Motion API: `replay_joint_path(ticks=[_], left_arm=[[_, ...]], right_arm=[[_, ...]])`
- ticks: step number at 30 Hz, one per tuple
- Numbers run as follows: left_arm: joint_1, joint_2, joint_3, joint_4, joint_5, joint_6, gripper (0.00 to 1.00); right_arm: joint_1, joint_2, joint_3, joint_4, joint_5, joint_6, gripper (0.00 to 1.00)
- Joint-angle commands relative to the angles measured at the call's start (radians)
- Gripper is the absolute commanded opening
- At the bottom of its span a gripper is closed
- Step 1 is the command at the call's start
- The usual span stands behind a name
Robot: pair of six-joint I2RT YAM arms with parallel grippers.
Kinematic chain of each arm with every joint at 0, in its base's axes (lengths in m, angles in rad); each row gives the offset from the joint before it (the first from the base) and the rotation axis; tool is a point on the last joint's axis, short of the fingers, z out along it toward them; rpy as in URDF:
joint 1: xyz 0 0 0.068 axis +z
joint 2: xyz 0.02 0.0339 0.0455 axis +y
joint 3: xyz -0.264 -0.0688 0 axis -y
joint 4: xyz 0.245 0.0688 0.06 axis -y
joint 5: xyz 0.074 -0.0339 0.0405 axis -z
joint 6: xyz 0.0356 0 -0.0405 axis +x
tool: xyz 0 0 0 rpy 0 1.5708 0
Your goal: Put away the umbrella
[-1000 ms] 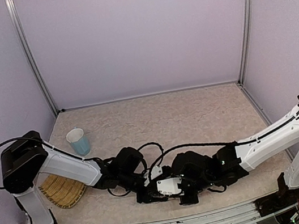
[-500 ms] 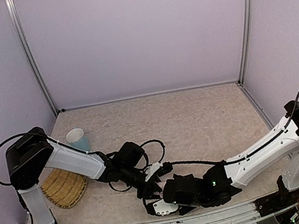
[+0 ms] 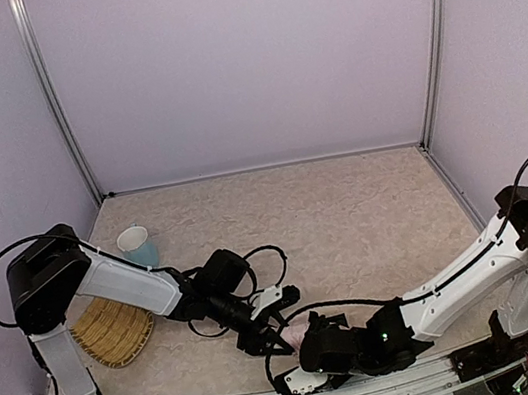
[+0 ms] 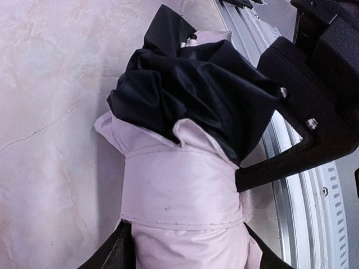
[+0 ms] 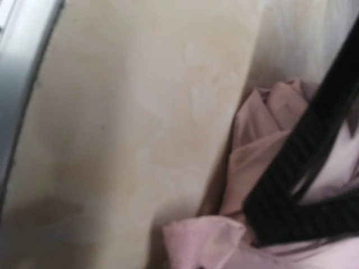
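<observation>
left jaws: astride umbrella [image 4: 185,190], grip unclear | right jaws: closed near its fabric

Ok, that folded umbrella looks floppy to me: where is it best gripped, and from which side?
Take the umbrella by its pink wrapped middle, from above, one finger on each long side. It lies flat on the table, and there the fabric is bound tight and even; the black end is bunched and loose, so probably slips.
</observation>
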Motion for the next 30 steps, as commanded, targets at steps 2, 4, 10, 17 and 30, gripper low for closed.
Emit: replay_joint_path(ticks=[2,4,10,17,30], left_arm=[[0.030,-0.028,-0.038,0.012,-0.018,-0.043,0.64],[0.029,-0.035,-0.027,0.010,-0.017,-0.037,0.66],[0.005,0.010,0.015,-0.009,-0.058,-0.034,0.63],[0.053,0.126,0.062,-0.102,-0.127,-0.094,0.20],[0.092,0.202,0.115,-0.121,-0.178,-0.086,0.09]], right_arm=[[-0.006,0.076,-0.062,-0.204,-0.094,-0.005,0.00],[-0.006,0.086,-0.060,-0.202,-0.098,-0.001,0.00],[-0.006,0.103,-0.045,-0.195,-0.083,0.001,0.00],[-0.004,0.104,-0.031,-0.202,-0.078,0.037,0.07],[0.007,0.010,-0.015,-0.289,-0.078,0.195,0.24]])
